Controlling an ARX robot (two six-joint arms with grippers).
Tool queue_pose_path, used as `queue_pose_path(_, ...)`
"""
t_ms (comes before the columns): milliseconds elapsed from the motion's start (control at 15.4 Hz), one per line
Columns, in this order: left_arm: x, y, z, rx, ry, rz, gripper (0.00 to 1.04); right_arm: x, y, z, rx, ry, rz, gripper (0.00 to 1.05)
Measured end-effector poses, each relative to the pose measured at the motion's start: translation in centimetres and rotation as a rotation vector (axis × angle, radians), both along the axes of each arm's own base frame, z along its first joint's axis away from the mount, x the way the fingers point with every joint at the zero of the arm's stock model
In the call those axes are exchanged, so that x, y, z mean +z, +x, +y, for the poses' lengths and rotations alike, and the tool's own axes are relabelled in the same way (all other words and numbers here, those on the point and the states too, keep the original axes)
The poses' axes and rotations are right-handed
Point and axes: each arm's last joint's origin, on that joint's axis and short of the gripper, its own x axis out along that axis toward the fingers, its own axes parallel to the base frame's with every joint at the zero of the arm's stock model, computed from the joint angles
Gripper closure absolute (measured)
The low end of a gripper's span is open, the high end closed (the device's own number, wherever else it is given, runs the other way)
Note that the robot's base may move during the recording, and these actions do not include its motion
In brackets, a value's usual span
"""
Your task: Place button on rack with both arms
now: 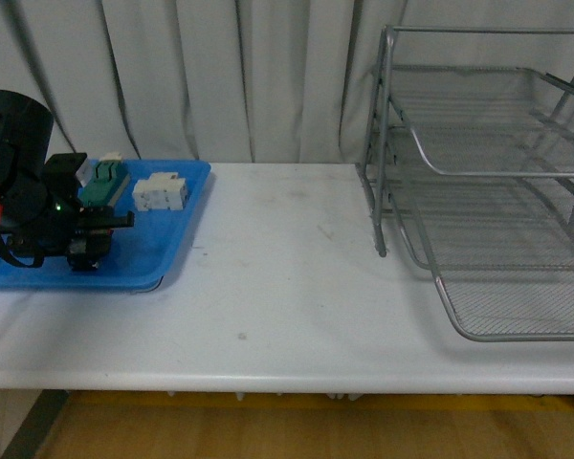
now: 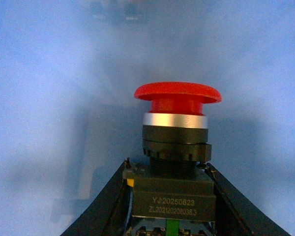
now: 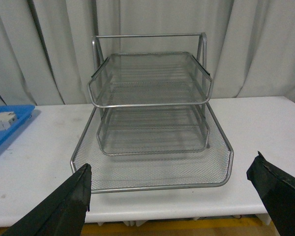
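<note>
While the left gripper (image 2: 171, 199) clamps the button (image 2: 177, 98) low and the right gripper (image 3: 171, 169) gapes before the rack (image 3: 152, 105), a shallow hold could let it slip mid-handover.

A white tabletop (image 1: 287, 277) runs across the whole frame, with a few faint dark smudges near its centre. At the left edge of the frame a flat blue tray (image 1: 163, 239) lies on it. At the right, well apart from the tray, the silver wire-mesh rack (image 1: 517, 337) stands on it, its lowest tier reaching toward the front edge
</note>
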Motion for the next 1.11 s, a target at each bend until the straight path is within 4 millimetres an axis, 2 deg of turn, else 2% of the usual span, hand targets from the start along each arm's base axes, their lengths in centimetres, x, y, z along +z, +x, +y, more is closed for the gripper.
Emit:
queue_pose_path(65, 0.8, -2.1, -0.4, -0.017, 0.002, -0.004, 0.69, 0.0, 0.0, 0.0, 0.0, 0.0, 0.0, 0.06)
queue_pose_path(260, 10.1, -8.2, -3.0, -0.122, 0.039, -0.225, 0.69, 0.0, 0.0, 0.0, 0.0, 0.0, 0.0, 0.06)
queue_pose_path(325, 12.2, -10.7, -3.6, -0.147, 0.052, -0.275, 0.69, 0.0, 0.0, 0.0, 0.0, 0.0, 0.0, 0.06)
queue_pose_path(780, 14.1, -15.5, -4.0, -0.167, 0.053, -0.297, 0.69, 0.0, 0.0, 0.0, 0.0, 0.0, 0.0, 0.06)
queue_pose_path(910, 14.9, -20.9, -2.9, -0.133, 0.055, -0.273, 0.69, 0.0, 0.0, 0.0, 0.0, 0.0, 0.0, 0.06)
queue_pose_path(1105, 18.4, -28.9, -1.6, -0.071, 0.054, -0.338, 0.69, 0.0, 0.0, 0.0, 0.0, 0.0, 0.0, 0.06)
